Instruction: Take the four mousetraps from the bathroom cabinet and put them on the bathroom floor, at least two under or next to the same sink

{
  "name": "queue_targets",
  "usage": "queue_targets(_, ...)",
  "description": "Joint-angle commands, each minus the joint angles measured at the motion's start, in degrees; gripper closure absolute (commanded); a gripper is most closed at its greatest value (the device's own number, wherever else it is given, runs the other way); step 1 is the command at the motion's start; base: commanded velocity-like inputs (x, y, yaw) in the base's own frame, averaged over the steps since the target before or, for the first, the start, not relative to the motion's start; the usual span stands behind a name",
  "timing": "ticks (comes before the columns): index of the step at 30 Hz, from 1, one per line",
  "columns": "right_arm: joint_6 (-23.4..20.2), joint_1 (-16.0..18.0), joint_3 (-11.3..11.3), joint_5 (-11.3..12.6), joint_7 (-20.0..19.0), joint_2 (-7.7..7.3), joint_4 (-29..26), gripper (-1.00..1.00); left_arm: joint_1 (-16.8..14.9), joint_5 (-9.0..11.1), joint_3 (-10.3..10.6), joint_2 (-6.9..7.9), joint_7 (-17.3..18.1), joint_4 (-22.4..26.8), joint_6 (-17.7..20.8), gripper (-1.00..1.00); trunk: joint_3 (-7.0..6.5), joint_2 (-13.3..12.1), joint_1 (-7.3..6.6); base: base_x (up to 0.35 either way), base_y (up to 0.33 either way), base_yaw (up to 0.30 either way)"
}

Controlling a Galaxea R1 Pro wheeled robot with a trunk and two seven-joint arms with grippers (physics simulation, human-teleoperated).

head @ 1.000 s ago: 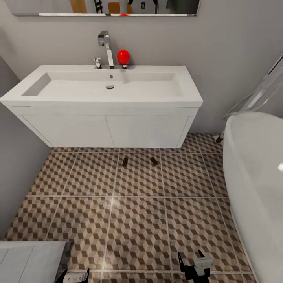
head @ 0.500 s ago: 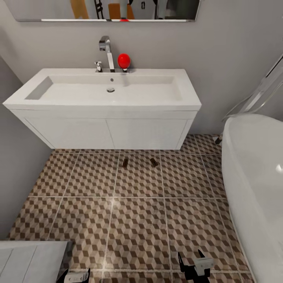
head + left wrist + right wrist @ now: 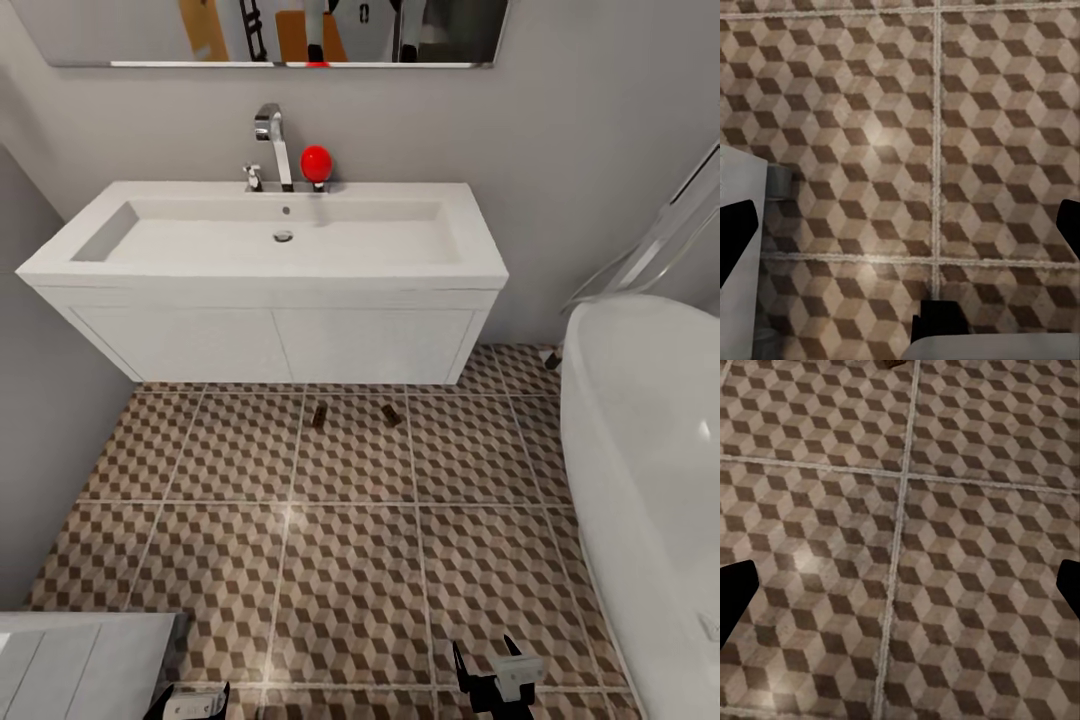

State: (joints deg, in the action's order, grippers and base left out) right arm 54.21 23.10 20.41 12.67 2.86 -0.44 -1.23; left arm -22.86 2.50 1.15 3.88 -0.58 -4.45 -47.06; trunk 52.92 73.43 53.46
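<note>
Well apart, mousetraps (image 3: 355,413), right tool (image 3: 490,668)

mousetraps: two small brown boards (image 3: 319,414) (image 3: 391,413) | flat on bathroom floor (image 3: 350,580) | just before bathroom sink (image 3: 270,290) front edge

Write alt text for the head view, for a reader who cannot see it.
Two small mousetraps lie on the cube-patterned bathroom floor just in front of a white wall-hung bathroom sink with a chrome tap. A white bathtub stands at the right, and both grippers hang low and empty.
</note>
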Motion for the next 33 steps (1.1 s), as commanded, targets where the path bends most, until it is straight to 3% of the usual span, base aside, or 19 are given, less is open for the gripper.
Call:
queue_targets(1,0.1,0.0,0.5,0.2,0.3,0.00,0.0,-1.00,-0.1,0.2,0.2,-0.01,0.0,-0.2,-0.3,-1.00,-0.16,-0.4,-0.23,0.000,0.000,0.000)
queue_targets(33,0.2,0.0,0.5,0.2,0.2,0.10,0.0,-1.00,0.0,0.2,0.2,-0.01,0.0,-0.2,-0.3,-1.00,-5.90,-13.2,-7.25,0.000,0.000,0.000)
